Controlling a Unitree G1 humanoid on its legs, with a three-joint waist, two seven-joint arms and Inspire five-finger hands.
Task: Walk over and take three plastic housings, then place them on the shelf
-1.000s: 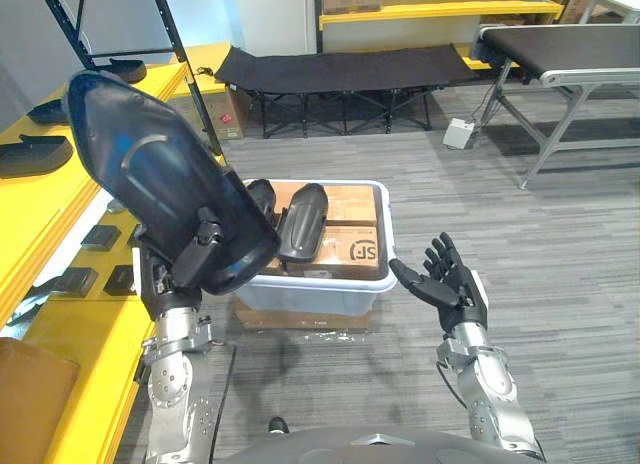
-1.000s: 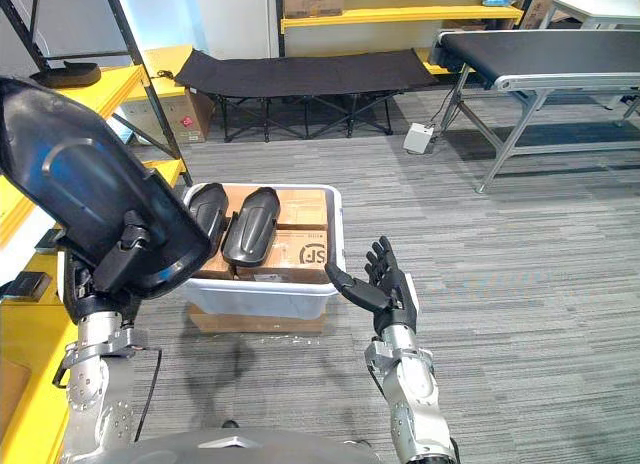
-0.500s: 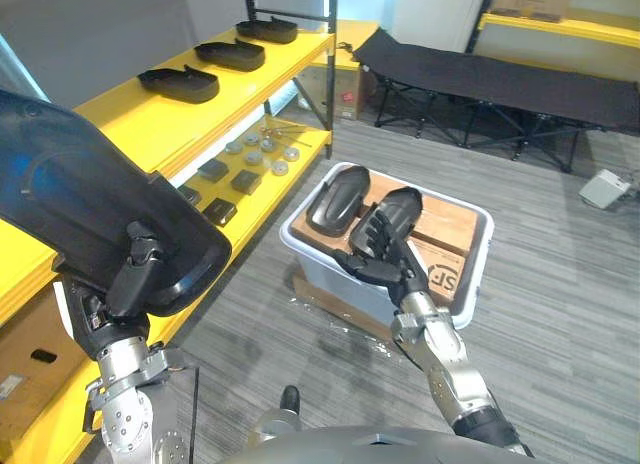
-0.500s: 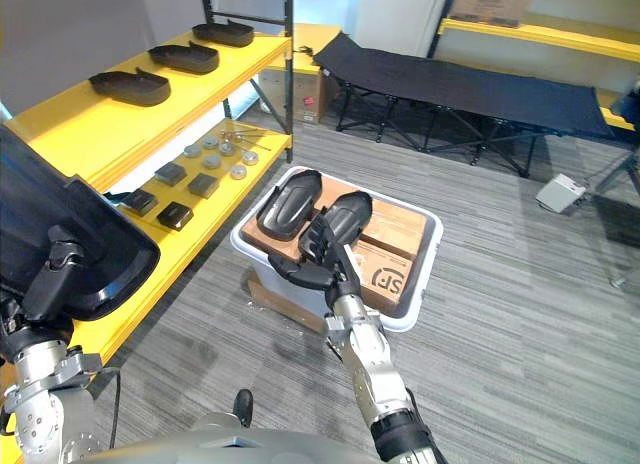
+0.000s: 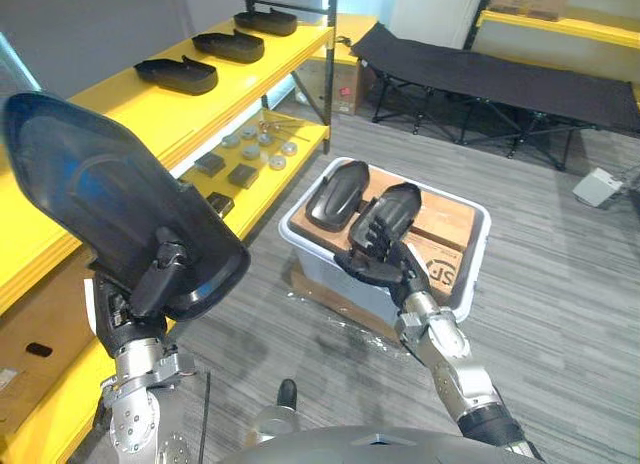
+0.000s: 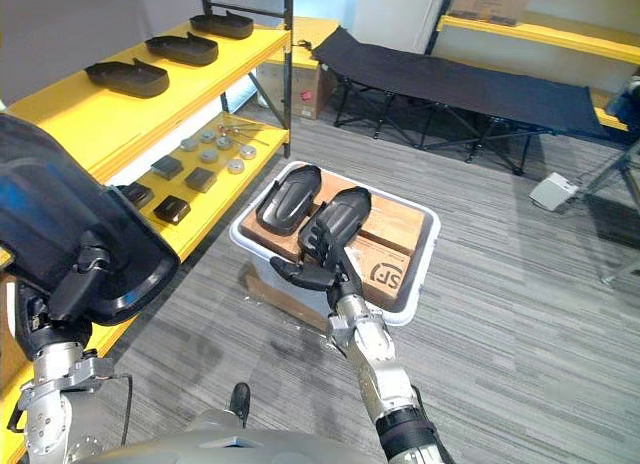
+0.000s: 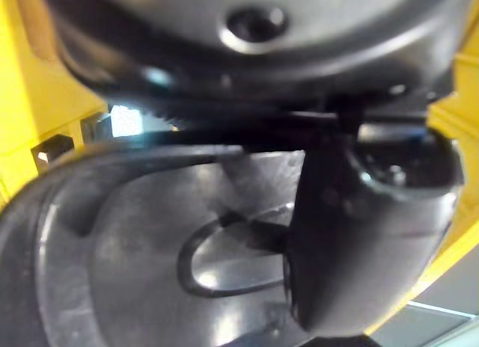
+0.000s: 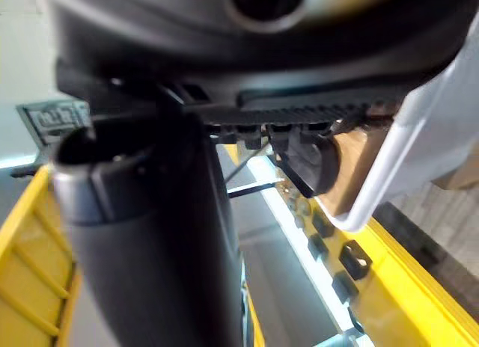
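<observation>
Your left hand [image 5: 150,284] is clamped on a large black housing [image 5: 110,204], raised beside the yellow shelf [image 5: 120,124]. The left wrist view shows its thumb [image 7: 352,235] pressed across the housing's hollow inside. Your right hand [image 6: 318,256] hangs with fingers spread at the white bin [image 5: 325,279], where 2 more housings [image 5: 338,194] lie on printed cardboard boxes [image 5: 450,224]. 3 dark shells [image 5: 178,74] sit on the shelf's top board. Grey carpet [image 5: 560,314] covers the floor, with a black cot [image 5: 500,79] behind.

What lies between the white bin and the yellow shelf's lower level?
Only a bare strip of grey carpet separates the bin from the shelf, seen in both eye views.
</observation>
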